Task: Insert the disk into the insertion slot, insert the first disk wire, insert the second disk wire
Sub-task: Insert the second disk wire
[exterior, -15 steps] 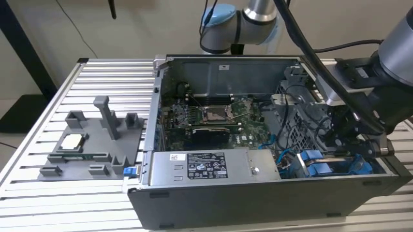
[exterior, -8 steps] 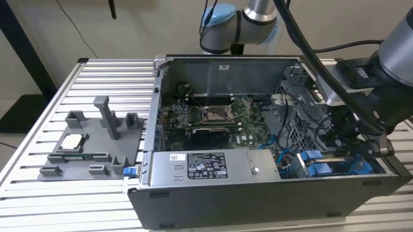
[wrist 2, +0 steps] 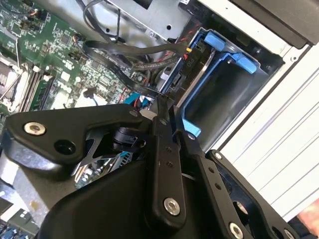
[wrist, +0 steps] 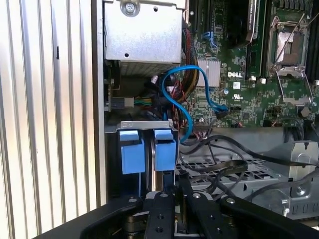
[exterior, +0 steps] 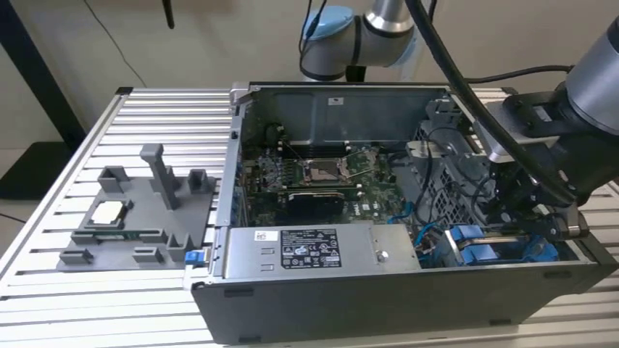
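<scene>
Reaching down into the open computer case (exterior: pixel 290 304), the gripper (exterior: pixel 527 217) sits at the corner by the grey drive cage (wrist: pixel 234 169), on the exterior view's right. Its black fingers (wrist 2: pixel 167 149) are drawn close together, tips right at the edge of the disk (wrist 2: pixel 197 74); whether they pinch anything there I cannot tell. The disk stands on edge in the insertion slot (wrist 2: pixel 224 94), its bright blue carrier frame (wrist: pixel 164 149) showing two blue tabs side by side in the first wrist view. Black wires (wrist 2: pixel 124 59) loop across to the disk's near end, just above the fingertips. A light blue cable (wrist: pixel 187 94) curls from the cage toward the green motherboard (exterior: pixel 320 174), which lies deeper in the case. The grey labelled power-supply box (exterior: pixel 309 250) sits beside the cage, nearer the case's front wall. Outside the case, on the slatted table (exterior: pixel 58 174), rests a grey holder tray (exterior: pixel 135 217), well apart from the cage.
</scene>
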Controlling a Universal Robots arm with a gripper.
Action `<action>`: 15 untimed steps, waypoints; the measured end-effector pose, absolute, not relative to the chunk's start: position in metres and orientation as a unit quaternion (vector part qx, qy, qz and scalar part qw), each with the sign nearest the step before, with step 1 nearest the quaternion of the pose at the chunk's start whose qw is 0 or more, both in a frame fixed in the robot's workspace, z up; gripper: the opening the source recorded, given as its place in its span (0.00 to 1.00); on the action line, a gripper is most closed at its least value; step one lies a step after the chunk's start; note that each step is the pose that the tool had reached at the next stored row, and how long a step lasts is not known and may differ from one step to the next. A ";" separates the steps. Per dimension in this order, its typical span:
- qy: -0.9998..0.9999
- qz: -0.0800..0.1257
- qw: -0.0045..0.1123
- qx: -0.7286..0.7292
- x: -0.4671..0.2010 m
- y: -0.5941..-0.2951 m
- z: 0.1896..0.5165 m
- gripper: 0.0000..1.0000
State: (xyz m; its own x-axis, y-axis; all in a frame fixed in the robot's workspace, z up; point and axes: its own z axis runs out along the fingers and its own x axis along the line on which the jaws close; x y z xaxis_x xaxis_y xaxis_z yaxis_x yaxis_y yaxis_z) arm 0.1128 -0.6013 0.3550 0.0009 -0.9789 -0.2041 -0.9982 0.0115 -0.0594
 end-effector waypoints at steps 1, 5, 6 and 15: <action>0.705 0.052 0.091 -0.701 0.114 -0.601 0.354 0.16; 0.706 0.054 0.083 -0.701 0.117 -0.601 0.352 0.16; 0.706 0.055 0.082 -0.701 0.118 -0.601 0.351 0.16; 0.707 0.059 0.078 -0.701 0.127 -0.600 0.343 0.16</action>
State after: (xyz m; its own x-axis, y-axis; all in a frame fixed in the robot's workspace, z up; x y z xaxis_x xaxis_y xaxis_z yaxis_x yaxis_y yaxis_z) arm 0.1269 -0.6004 0.3428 -0.0058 -0.9810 -0.1938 -0.9996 0.0110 -0.0256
